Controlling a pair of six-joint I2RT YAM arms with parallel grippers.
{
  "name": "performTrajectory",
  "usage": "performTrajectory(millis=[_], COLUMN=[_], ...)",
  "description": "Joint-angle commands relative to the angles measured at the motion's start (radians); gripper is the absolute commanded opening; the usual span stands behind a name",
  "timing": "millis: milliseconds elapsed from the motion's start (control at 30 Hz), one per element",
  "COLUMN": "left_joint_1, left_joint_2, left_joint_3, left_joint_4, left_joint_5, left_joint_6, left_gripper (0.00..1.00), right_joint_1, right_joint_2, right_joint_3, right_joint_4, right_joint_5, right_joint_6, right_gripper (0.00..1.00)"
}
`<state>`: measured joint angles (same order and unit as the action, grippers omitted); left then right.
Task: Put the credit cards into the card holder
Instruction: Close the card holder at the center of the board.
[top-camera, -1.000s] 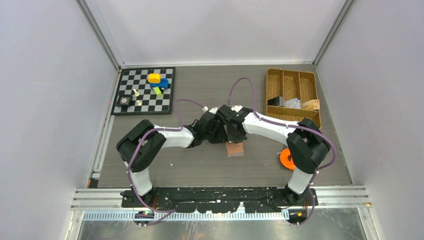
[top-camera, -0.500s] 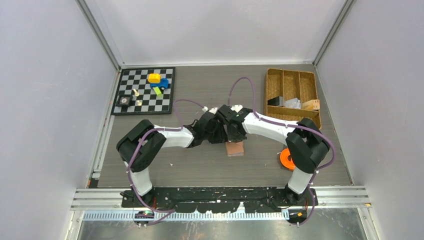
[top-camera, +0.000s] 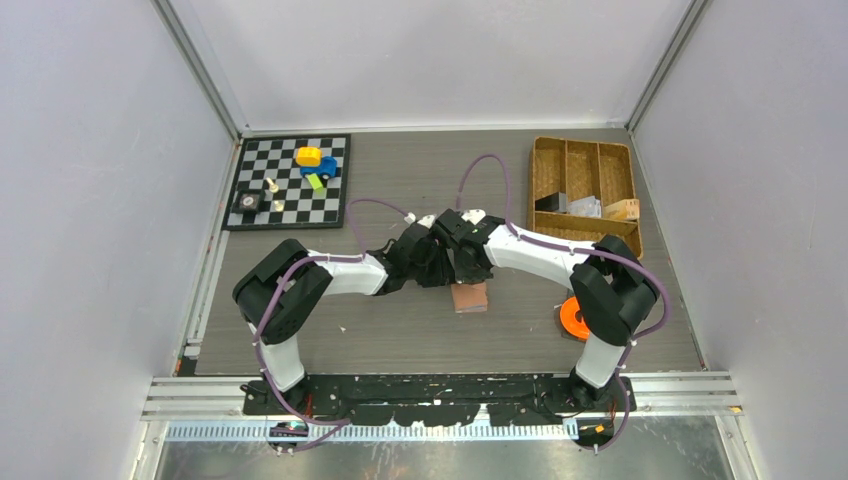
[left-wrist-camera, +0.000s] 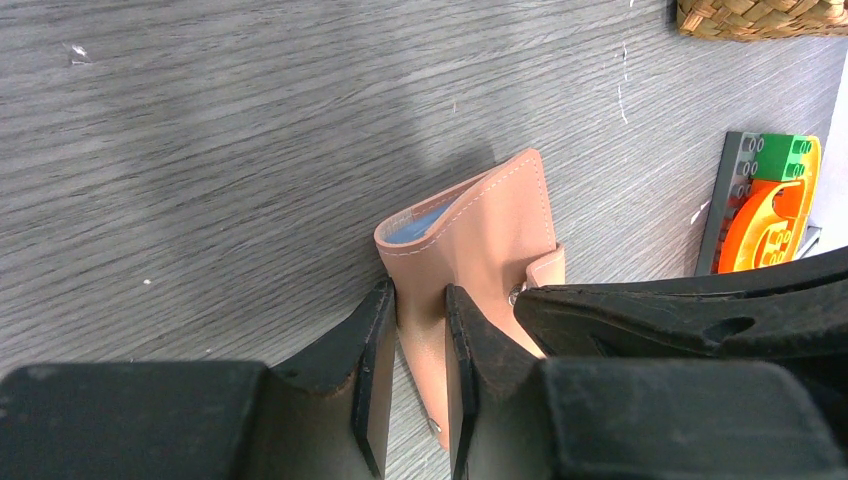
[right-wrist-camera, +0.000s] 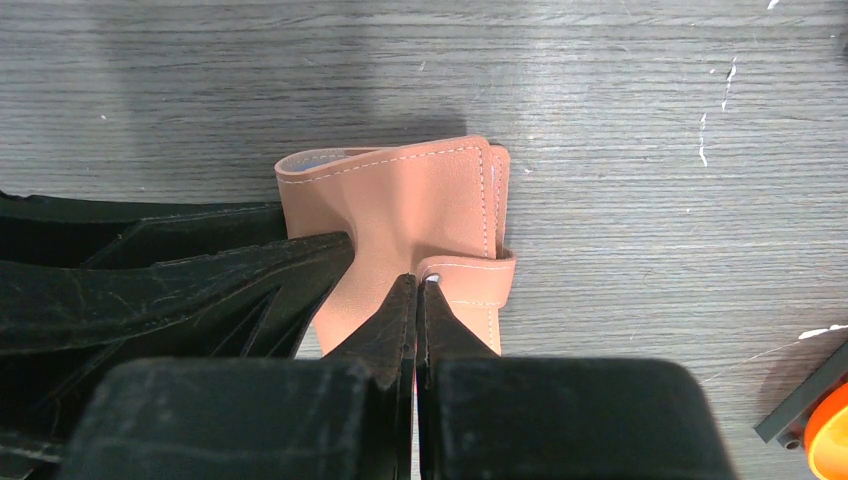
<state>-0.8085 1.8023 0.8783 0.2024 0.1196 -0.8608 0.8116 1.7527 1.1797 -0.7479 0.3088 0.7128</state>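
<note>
Pink wallet (left-wrist-camera: 490, 230) sits pinched between the left gripper's (left-wrist-camera: 418, 300) 2 fingers; the right gripper (right-wrist-camera: 417, 285), fully closed, has its tips at the snap tab (right-wrist-camera: 470, 272) just ahead. Nothing shifted in the last second.

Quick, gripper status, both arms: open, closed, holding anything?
Left gripper: closed on the folded side of the salmon-pink leather-like bifold wallet.
Right gripper: shut, tips at the wallet's snap tab; grip on it cannot be told.
</note>
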Motion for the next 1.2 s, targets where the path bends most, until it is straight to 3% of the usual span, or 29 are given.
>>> performTrajectory(millis=[0,1167], left_joint_1=[-0.018,-0.018], left_joint_2=[0.055,0.061], left_joint_3=[0.000,0.009], left_joint_4=[-0.126,-0.132], left_joint_5=[-0.014,-0.012], left_joint_6=[0.046,0.050], left_gripper=[0.23,0.23], right_joint_1=[0.037,0.046], right_joint_2=[0.016,0.062], right_joint_3=[-0.026,-0.063], right_joint_4=[-0.053,-0.079], right_joint_5=[-0.002,-0.046], right_joint_6=[0.012,0.021], right_gripper=[0.01,0.01])
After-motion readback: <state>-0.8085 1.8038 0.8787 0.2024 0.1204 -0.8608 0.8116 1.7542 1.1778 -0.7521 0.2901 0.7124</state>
